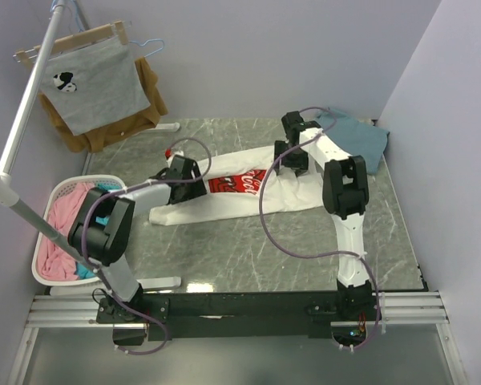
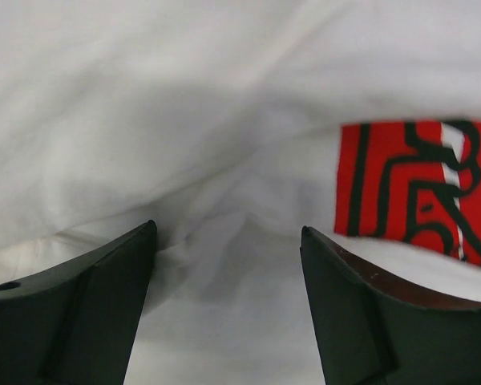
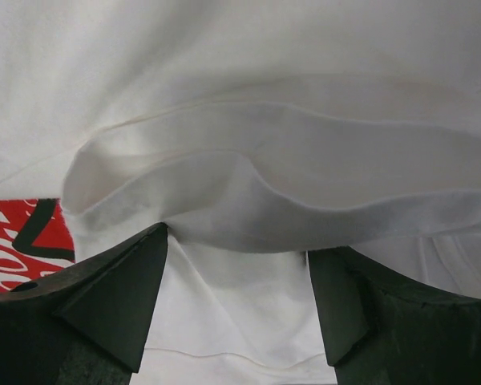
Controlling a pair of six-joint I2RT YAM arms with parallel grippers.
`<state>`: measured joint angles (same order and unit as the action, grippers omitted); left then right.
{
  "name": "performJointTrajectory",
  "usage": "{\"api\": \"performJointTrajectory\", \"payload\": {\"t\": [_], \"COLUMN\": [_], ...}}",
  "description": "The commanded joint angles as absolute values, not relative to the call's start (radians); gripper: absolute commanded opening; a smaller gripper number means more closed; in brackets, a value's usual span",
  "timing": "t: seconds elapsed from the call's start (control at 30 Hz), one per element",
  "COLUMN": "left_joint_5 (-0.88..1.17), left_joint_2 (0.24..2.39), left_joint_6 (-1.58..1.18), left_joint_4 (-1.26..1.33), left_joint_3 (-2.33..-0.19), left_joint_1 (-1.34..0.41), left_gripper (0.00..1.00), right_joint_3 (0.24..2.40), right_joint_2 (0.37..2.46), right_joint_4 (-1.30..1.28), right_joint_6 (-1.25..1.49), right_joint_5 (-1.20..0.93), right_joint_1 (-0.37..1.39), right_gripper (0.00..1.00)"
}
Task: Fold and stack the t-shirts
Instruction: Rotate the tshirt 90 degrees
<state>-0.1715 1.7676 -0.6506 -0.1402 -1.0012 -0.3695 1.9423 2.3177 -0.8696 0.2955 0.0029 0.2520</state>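
The white t-shirt (image 1: 224,205) lies as a long band across the middle of the table, its red logo (image 1: 236,183) facing up. My left gripper (image 1: 180,178) is down on the shirt's left part. In the left wrist view its jaws (image 2: 228,226) stand open with wrinkled white cloth (image 2: 224,96) between them and the logo (image 2: 417,188) to the right. My right gripper (image 1: 290,156) is down on the shirt's right part, open (image 3: 239,241), and a raised fold of white cloth (image 3: 305,184) rests against its fingertips. The teal-blue t-shirt (image 1: 357,140) lies folded at the back right.
A white laundry basket (image 1: 48,210) holding pink cloth stands on the table's left part. A grey shirt (image 1: 96,84) and a brown garment (image 1: 148,84) hang on a rack at the back left. Walls close in at the back and right.
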Motion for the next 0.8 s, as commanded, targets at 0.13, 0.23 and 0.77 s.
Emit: {"api": "performJointTrajectory", "payload": {"t": [0.13,0.23,0.77], "left_joint_5": [0.021,0.086,-0.245], "left_joint_2": [1.675,1.643,1.423], "left_joint_6": [-0.796,-0.828,-0.705], "left_joint_4": [-0.362,-0.371,-0.631], "left_joint_3": [-0.713,-0.666,-1.004], "left_joint_1": [-0.618,-0.713,-0.884], "left_gripper": [0.77,0.76,0.90], "right_joint_3": [2.293,2.387,2.042], "right_joint_2": [2.493,2.523,2.018], "right_joint_4": [-1.045,-1.034,-0.489], "right_joint_6": [0.204,0.181,0.127], "right_joint_5": [-0.064,-0.131,0.080], "right_joint_1": [0.334,0.344,0.275], "right_gripper": [0.79,0.82,0.87]}}
